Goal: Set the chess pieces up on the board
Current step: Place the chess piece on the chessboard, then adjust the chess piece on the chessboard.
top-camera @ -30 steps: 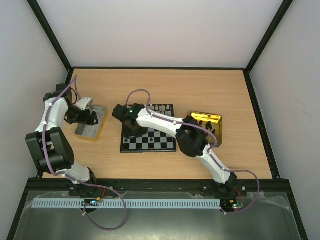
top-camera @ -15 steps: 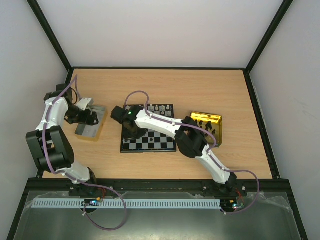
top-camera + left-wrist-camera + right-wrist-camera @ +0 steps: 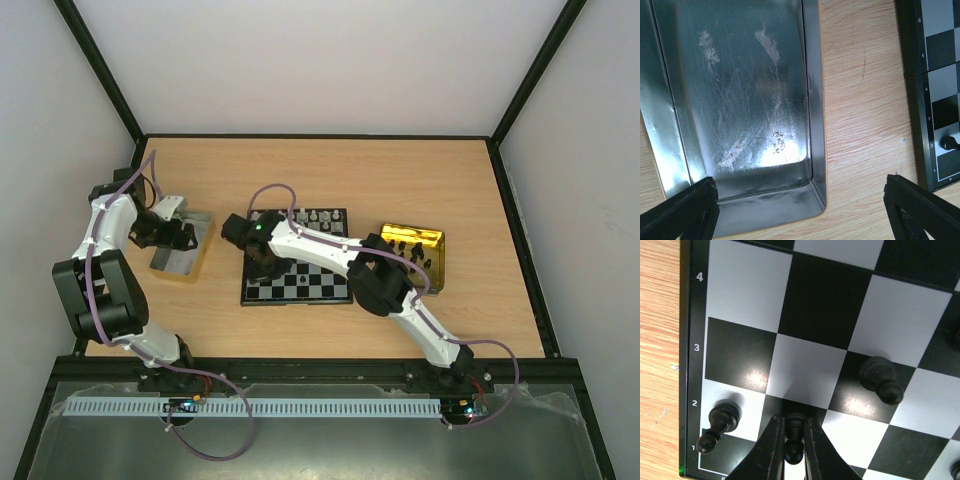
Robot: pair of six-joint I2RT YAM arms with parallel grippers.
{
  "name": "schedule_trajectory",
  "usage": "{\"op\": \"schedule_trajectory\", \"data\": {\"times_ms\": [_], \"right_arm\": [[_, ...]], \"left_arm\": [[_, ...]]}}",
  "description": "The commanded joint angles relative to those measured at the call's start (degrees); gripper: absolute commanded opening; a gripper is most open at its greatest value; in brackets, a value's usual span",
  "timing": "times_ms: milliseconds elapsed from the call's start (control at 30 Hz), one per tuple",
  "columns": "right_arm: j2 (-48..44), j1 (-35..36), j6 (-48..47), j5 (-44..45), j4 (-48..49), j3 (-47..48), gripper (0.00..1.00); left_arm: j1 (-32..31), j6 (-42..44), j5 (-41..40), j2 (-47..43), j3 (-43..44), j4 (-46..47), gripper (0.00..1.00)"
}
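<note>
Wooden counter (image 3: 400, 180) carries the board (image 3: 310, 285). Left of the board lies a silver-grey tray (image 3: 740, 100); right of the board sits a gold tray (image 3: 412, 240). The left fingers (image 3: 690, 207) hang spread wide over the silver tray's corner, holding nothing. The right fingers (image 3: 781, 427) are pinched on a black pawn (image 3: 794, 452) in the board's row marked 2, just beside a second black pawn (image 3: 720, 422) at the board's left rim. White pieces (image 3: 315, 215) line the board's far edge.

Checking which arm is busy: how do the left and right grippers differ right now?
The left gripper has its fingers spread wide and holds nothing; the right gripper is shut on a black pawn. The left is above the edge of the silver tray; the right is above the board. Both have black fingers.
</note>
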Motion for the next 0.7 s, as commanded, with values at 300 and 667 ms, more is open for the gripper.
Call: {"op": "schedule_trajectory", "data": {"times_ms": [300,667], "right_arm": [[1.0,0.4,-0.3,1.2,-3.2,2.5,0.19],[-1.7,-2.1,0.0,1.7,-3.2,2.7,0.22]], "left_arm": [[0.5,0.9,0.6,1.0,1.2,-0.4,0.90],[0.5,1.3,0.9,0.6,1.0,-0.9,0.90]]}}
